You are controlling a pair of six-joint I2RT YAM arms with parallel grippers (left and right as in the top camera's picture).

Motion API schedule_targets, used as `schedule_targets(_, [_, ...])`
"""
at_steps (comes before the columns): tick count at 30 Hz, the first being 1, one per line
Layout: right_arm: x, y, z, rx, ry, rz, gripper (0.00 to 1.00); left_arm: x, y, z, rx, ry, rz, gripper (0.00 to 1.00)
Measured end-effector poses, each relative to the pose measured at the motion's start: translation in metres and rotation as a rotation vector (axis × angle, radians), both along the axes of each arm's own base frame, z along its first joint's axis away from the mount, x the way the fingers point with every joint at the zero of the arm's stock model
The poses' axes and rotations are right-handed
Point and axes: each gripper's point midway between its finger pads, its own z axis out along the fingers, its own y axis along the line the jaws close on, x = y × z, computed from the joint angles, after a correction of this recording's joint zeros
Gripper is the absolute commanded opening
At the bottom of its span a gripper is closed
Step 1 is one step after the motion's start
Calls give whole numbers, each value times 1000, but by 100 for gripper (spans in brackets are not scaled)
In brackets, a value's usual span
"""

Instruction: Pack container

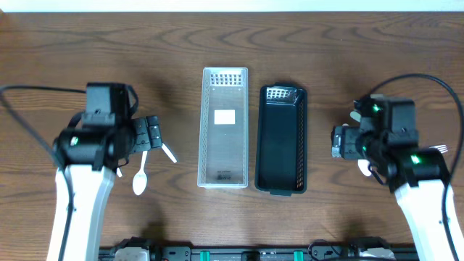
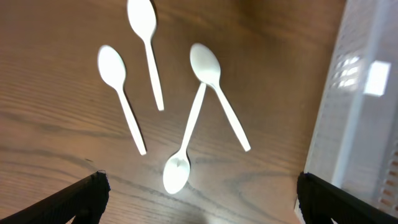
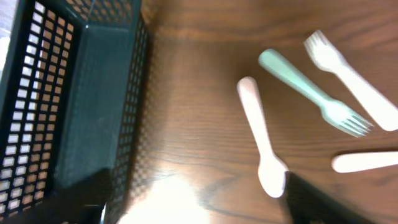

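Observation:
A white mesh basket [image 1: 224, 78] and a black mesh basket [image 1: 280, 183] stand side by side mid-table, both empty. White plastic spoons [image 2: 205, 99] lie left of the white basket [image 2: 367, 124]; one spoon [image 1: 140, 178] shows overhead. My left gripper [image 2: 199, 202] is open and empty above them [image 1: 154, 133]. Right of the black basket [image 3: 56, 124] lie white forks [image 3: 351, 84], a pale green fork [image 3: 311, 90] and a white utensil [image 3: 261, 143]. My right gripper [image 3: 199, 199] is open and empty above the utensils beside that basket [image 1: 337, 141].
A fork's tines [image 1: 438, 149] stick out past the right arm. The wooden table [image 1: 326, 43] stretches behind both baskets. The front edge carries the arm bases [image 1: 246, 254].

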Motion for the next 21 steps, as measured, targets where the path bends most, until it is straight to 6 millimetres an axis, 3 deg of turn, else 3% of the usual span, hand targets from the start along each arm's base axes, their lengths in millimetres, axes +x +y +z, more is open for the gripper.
schedule_targets(1, [2, 2, -7, 9, 25, 3, 52, 2, -1, -6, -2, 23, -2, 100])
schedule_targets(3, [5, 5, -18, 20, 65, 12, 40, 6, -2, -17, -6, 62, 0, 91])
schedule_targets(7, [9, 9, -43, 33, 153, 11, 19, 13, -7, -38, -29, 133, -10, 63])
schedule_targets(11, [9, 10, -64, 37, 235, 5, 11, 16, -21, -62, -67, 226, -44, 50])
schedule_targets(15, [8, 10, -81, 37, 297, -5, 9, 15, -35, -88, -83, 322, -79, 37])
schedule_targets(21, [6, 12, -92, 41, 340, -6, 1, 12, -46, -113, -87, 417, -106, 29])
